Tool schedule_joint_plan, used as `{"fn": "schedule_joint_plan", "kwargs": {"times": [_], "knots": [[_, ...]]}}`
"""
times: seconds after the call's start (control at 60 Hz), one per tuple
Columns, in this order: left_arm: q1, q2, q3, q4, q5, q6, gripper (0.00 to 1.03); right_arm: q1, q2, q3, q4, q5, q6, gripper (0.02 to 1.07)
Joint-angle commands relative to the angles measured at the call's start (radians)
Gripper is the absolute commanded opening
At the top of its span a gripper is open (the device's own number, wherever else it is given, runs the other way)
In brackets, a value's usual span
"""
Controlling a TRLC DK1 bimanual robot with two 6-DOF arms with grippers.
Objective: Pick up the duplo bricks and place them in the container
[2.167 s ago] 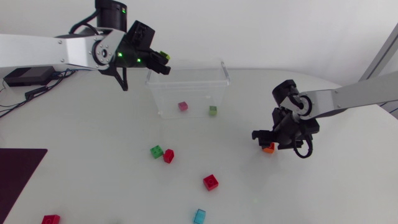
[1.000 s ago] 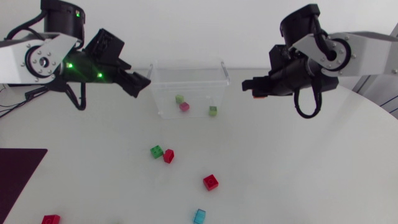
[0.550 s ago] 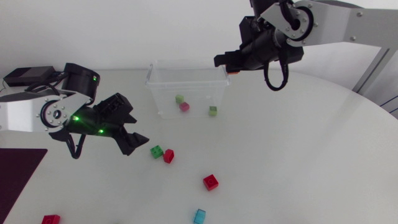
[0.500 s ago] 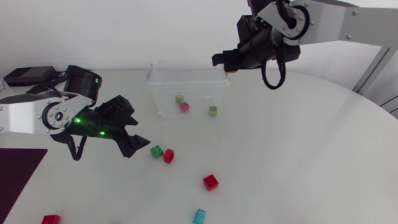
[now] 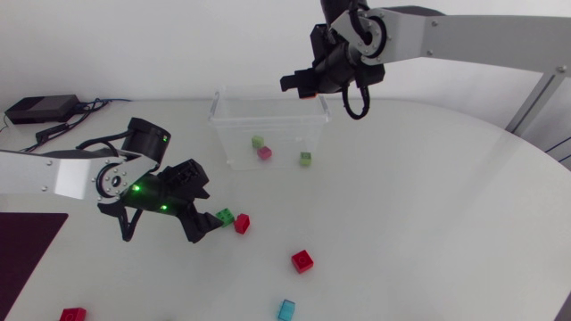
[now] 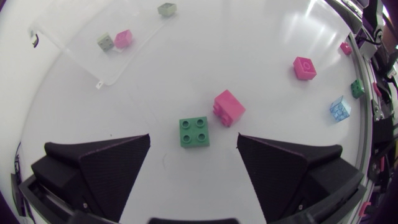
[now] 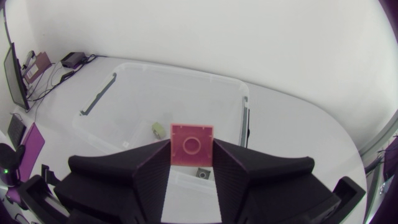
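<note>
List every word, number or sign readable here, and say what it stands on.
None can be read.
The green brick and red brick show only plain studs.
The container is clear, with no label in view.
The held brick in the right gripper shows a bare underside.
The left gripper is plain black.

Left arm (image 5: 53,174) and right arm (image 5: 464,40): white links, black joints, black cable loops, matte black jaws; green lights (image 5: 135,188) on the left.

White glossy tabletop (image 5: 428,223), curved far-right edge, soft light glare. Dark maroon mat (image 5: 22,254) at left edge; black box (image 5: 39,109) with cables (image 5: 67,129) at far-left corner.
</note>
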Motion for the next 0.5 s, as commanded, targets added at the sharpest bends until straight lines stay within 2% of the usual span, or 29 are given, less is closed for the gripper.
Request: {"fn": "schedule_joint_plan", "kwargs": {"times": [0.0,0.083,0.117,0.133,0.15,0.217,0.25,0.3,0.483], "knots": [[-0.022,0.042,-0.028,0.016,0.007,0.026,0.98,0.013,0.051,0.044,0.024,0.01,-0.023,0.31],[-0.042,0.069,-0.029,0.049,0.007,0.024,0.98,0.013,0.089,0.078,0.031,0.01,-0.032,0.33],[-0.047,0.091,-0.025,0.068,0.002,0.024,0.98,0.012,0.106,0.092,0.029,0.01,-0.032,0.39],[-0.047,0.096,-0.025,0.071,-0.001,0.024,0.98,0.012,0.112,0.095,0.029,0.01,-0.032,0.45],[-0.048,0.108,-0.02,0.077,-0.004,0.024,0.98,0.01,0.117,0.1,0.029,0.01,-0.035,0.58],[-0.047,0.135,-0.014,0.103,-0.009,0.024,0.98,0.008,0.123,0.101,0.029,0.01,-0.04,0.9],[-0.042,0.151,-0.013,0.117,-0.009,0.026,0.98,0.008,0.118,0.095,0.027,0.01,-0.043,0.98],[-0.031,0.162,-0.01,0.125,-0.009,0.03,0.98,0.01,0.1,0.078,0.026,0.01,-0.049,1.01],[-0.002,0.186,0.007,0.134,-0.009,0.055,0.98,0.05,-0.051,-0.094,0.078,-0.001,-0.105,1.01]]}}
